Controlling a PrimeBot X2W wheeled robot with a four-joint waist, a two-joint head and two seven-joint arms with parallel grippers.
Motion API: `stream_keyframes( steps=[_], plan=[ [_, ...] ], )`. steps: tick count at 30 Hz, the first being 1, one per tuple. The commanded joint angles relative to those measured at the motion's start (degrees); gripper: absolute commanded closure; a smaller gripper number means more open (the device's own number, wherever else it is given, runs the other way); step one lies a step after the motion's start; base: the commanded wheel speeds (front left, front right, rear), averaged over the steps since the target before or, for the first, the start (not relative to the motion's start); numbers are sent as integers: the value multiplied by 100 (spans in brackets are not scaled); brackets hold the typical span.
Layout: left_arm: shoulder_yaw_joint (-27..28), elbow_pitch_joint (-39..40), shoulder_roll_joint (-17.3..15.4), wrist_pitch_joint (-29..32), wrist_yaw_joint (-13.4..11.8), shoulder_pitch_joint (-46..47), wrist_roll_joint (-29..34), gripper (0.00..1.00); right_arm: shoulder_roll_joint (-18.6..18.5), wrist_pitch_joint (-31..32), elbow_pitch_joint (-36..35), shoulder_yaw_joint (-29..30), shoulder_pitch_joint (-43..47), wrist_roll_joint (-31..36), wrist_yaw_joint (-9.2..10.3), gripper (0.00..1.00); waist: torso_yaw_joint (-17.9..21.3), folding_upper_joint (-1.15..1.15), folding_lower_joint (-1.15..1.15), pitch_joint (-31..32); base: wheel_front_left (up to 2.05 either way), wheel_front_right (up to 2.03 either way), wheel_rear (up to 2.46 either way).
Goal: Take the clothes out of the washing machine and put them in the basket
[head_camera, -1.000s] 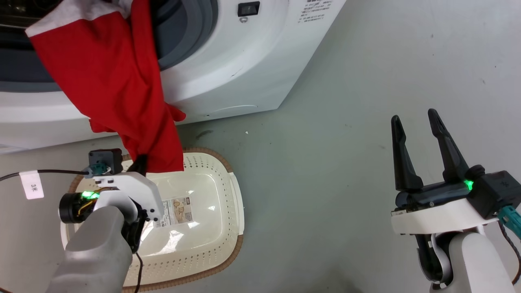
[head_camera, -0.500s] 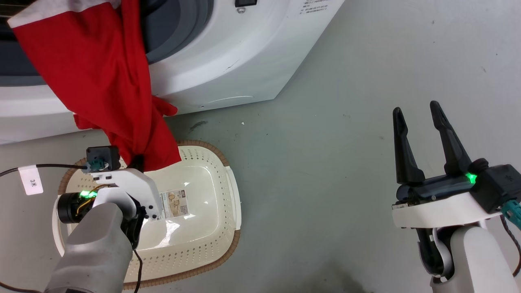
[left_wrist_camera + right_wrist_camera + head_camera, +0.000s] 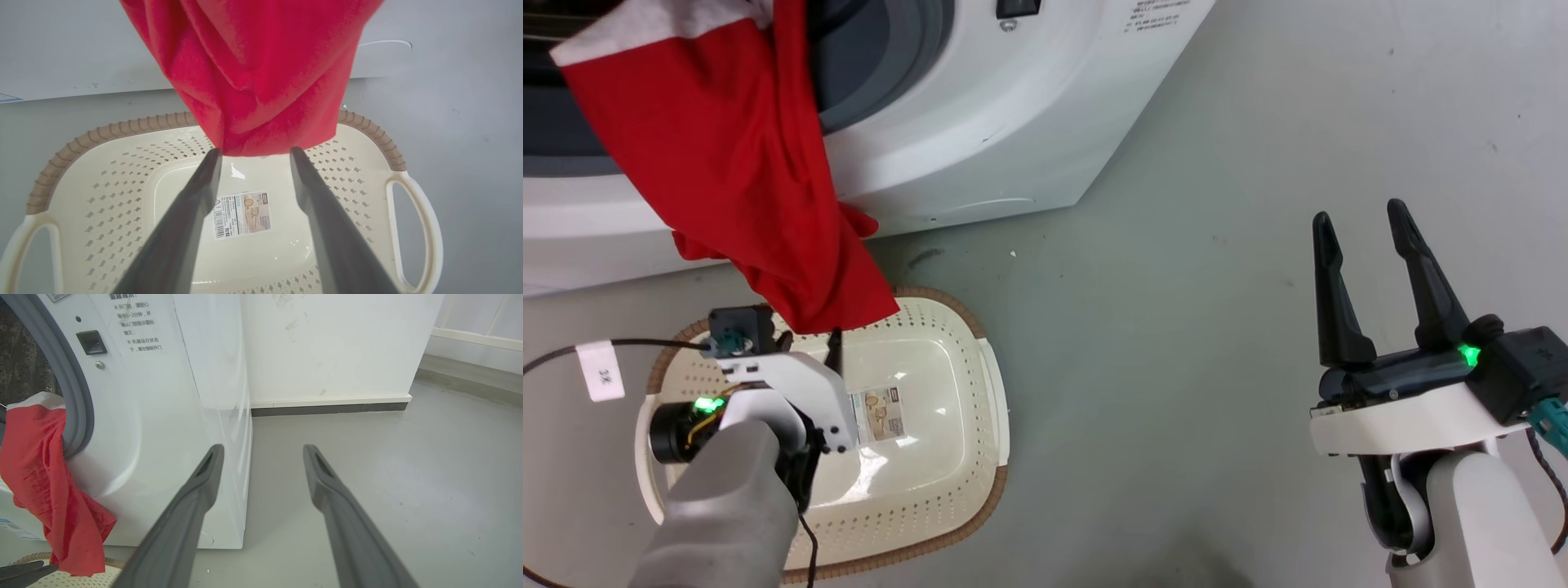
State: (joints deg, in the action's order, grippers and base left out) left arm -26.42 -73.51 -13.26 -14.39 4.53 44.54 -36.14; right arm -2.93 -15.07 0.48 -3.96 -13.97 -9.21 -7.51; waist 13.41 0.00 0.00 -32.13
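Head view: a red garment (image 3: 727,163) spills from the washing machine (image 3: 980,106) door opening and hangs down the white front, its hem just above the far rim of the basket (image 3: 952,494) on the floor (image 3: 1176,327). The left gripper (image 3: 809,336) sits right under that hem, fingers parted, nothing pinched. The right gripper (image 3: 1358,214) hovers well off to the side, spread wide and empty.

Left wrist view: the left gripper (image 3: 255,150) shows fingers apart, tips level with the red garment (image 3: 261,73) hem. The basket (image 3: 102,175) lies below, with a label (image 3: 243,214) on its bottom.

Right wrist view: the right gripper (image 3: 262,448) gapes on nothing. At left, the washing machine (image 3: 171,428) has the red garment (image 3: 36,465) draped over its grey seal (image 3: 77,408), above a corner of the basket (image 3: 88,580).
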Motion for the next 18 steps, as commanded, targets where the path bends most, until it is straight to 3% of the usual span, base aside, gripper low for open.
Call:
stream_keyframes(
  steps=[1, 7, 18],
  plan=[
    [-21, -10, 50, -43, 21, -125, -4, 0, 10, -16, 30, 4, 64, -46, 4, 0, -38, 0, 0, 138, 0, 0, 0],
    [6, 117, 119, -85, 6, -461, 23, 0, 10, -16, 121, -50, 286, 7, 4, 0, -137, 0, 0, 678, 0, 0, 0],
    [790, 2468, -29, -81, -641, -1798, 1033, 0, 9, -15, 232, 0, 749, 116, 4, 0, -323, 0, 0, 1451, 0, 0, 0]
  ],
)
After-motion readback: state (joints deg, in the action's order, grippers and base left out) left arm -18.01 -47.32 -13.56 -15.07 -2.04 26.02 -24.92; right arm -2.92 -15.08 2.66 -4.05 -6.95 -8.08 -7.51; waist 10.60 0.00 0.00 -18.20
